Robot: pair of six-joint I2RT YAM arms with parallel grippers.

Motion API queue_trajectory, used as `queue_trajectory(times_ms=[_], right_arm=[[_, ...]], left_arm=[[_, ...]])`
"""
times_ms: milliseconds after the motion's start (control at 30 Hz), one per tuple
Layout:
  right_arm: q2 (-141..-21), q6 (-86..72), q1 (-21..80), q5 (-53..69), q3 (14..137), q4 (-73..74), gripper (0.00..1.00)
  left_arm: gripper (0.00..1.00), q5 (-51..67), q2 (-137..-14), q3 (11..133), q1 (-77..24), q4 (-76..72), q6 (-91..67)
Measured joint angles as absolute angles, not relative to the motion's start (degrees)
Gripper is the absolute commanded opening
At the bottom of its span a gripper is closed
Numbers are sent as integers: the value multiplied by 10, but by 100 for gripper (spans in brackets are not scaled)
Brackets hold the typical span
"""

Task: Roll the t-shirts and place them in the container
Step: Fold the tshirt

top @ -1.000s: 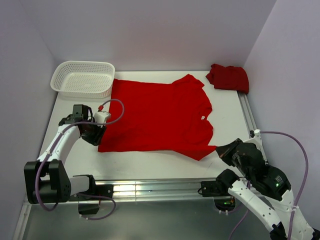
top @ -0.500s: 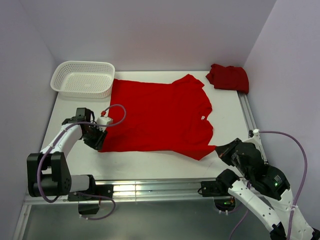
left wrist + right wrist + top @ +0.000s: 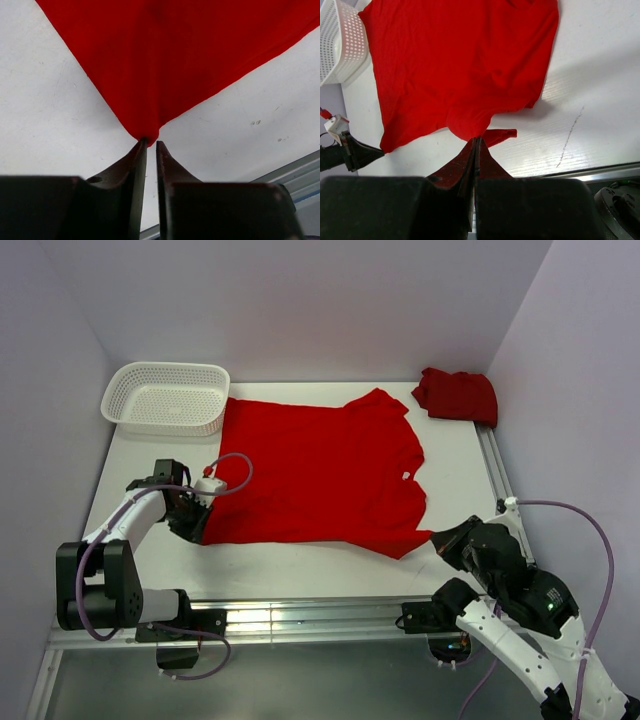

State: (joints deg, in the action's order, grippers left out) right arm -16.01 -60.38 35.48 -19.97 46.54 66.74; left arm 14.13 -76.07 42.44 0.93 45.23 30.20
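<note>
The spread t-shirt (image 3: 320, 475) lies flat on the white table (image 3: 300, 562), occupying most of the middle of the surface, with its bottom hem toward the left arm and its neck and sleeves toward the right arm. Its far hem corner touches the white mesh basket (image 3: 165, 397), which stands in the far left corner of the table. The bunched t-shirt (image 3: 457, 395) sits in a heap in the far right corner, well apart from the spread one. On my left wrist view, the left gripper (image 3: 151, 144) is down at table level at the near hem corner (image 3: 148, 134); the fabric tapers to a point that enters the tips of the two fingers, which are drawn in to a narrow slit and pinch that corner. On my right wrist view, the right gripper (image 3: 476, 140) is at the near sleeve (image 3: 470, 125); its fingers are pressed together with no gap visible, and the red cloth meets them at the tips, so I read it as clamped on the sleeve edge. A small flap of the sleeve (image 3: 499, 134) hangs in the air just beside the right fingertips. From overhead, the two grippers hold opposite ends of the near edge of the spread t-shirt.
</note>
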Motion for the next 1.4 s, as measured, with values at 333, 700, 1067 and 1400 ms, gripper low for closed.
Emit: queue_trajectory(times_ms=[333, 700, 1067, 1400], right_arm=[[-176, -602, 355, -206, 473, 669, 0], [-208, -590, 355, -218, 520, 670, 0], [-208, -591, 355, -230, 539, 696, 0], [-205, -593, 355, -229, 528, 695, 0]], left_arm=[[0, 143, -749, 424, 9, 459, 304], [0, 168, -714, 443, 15, 519, 322], [38, 178, -670, 443, 39, 530, 351], [44, 176, -634, 442, 16, 511, 361]])
